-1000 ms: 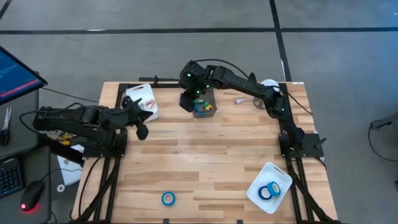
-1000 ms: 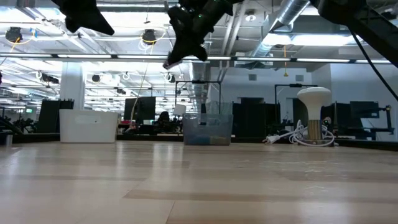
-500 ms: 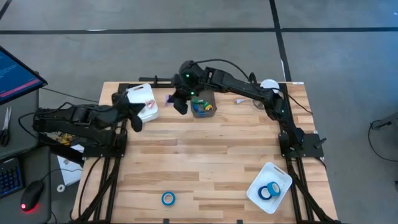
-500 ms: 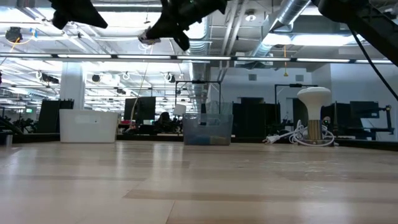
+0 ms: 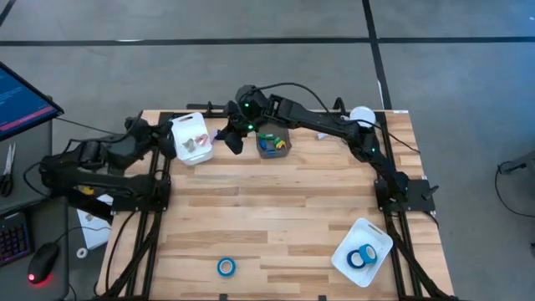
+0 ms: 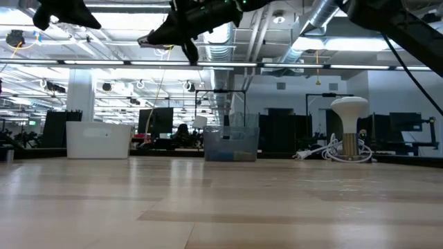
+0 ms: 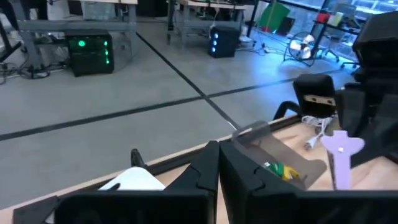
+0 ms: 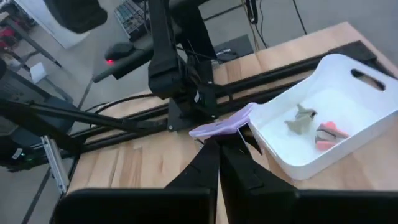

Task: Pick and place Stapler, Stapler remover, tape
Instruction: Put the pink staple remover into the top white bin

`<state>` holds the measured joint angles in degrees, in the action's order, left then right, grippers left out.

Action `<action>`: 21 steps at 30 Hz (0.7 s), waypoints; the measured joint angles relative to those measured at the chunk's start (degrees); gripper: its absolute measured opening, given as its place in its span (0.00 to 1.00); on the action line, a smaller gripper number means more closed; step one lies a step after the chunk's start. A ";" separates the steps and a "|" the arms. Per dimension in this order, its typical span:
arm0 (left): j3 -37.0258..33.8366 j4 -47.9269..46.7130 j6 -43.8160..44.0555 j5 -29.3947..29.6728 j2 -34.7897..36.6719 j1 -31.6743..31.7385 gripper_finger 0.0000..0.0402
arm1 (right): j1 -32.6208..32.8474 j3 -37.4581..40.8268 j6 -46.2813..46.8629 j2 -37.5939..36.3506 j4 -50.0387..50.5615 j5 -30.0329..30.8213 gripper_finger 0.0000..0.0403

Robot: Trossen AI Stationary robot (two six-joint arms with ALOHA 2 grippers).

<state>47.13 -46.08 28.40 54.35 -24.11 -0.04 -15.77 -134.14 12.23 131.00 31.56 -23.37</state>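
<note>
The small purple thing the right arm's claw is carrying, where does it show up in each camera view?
High view: purple piece, beside the right claw, just right of the white bin.
Low view: top left of centre, high above the table.
Left wrist view: far right, hanging from the other arm.
Right wrist view: centre, pinched at the fingertips.
Shared landmark: the white bin, seen in the high, low and right wrist views.

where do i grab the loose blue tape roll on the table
Straight down from above: the tape roll lies flat on the table with nothing beside it. Pinch its wall, one finger in the open core, one outside.
</note>
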 joint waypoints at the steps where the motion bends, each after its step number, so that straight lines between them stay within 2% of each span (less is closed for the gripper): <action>1: -0.01 -0.34 0.00 0.00 0.33 0.13 0.01 | -0.05 0.00 0.39 0.73 -1.30 -0.30 0.00; 6: -0.01 -0.50 0.00 -0.49 0.74 0.14 0.01 | -0.15 -0.16 2.57 3.80 -6.73 -1.23 0.00; 10: -0.04 -0.55 0.00 -0.69 0.19 0.12 0.01 | -0.11 0.08 5.22 6.40 -7.65 -2.17 0.00; 15: -0.04 -0.45 0.20 -3.95 -0.86 0.12 0.01 | -0.05 0.06 4.60 6.97 -7.32 -2.15 0.00; 21: -0.01 -4.30 6.77 -5.70 -2.49 0.12 0.01 | -0.27 -0.60 1.00 3.52 -4.38 3.27 0.00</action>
<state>47.11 -50.39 35.18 48.65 -26.59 0.08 -16.03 -134.74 13.24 134.52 27.19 -20.10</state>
